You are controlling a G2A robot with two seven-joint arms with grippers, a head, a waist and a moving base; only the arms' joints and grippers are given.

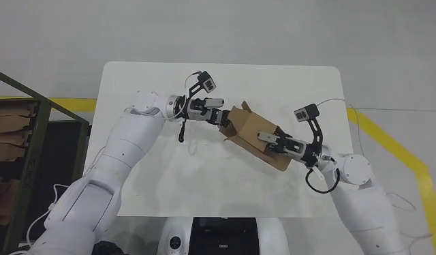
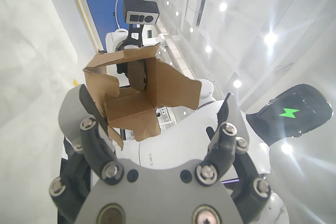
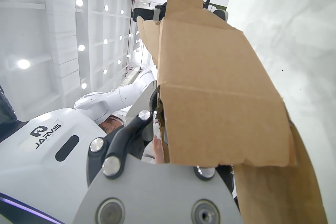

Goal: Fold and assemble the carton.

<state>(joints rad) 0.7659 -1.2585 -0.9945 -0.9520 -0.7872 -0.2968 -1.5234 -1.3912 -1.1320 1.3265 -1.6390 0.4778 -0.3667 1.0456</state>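
Note:
A brown carton [image 1: 253,133] is held above the middle of the white table [image 1: 286,91], partly erected, with ragged flaps loose at both ends. My right gripper [image 1: 278,144] is shut on the carton's near right end. In the right wrist view one finger [image 3: 147,101] presses the carton [image 3: 215,93] wall; the other finger is hidden behind the cardboard. My left gripper [image 1: 216,116] is at the carton's far left end, open. In the left wrist view its fingers [image 2: 88,104] stand wide apart, one touching a torn flap of the carton [image 2: 131,107], whose open inside faces that camera.
A green rack [image 1: 17,129] with stacked flat cardboard stands off the table's left side. A yellow floor line [image 1: 381,136] runs past the table's right side. Bare table surface lies all around the carton.

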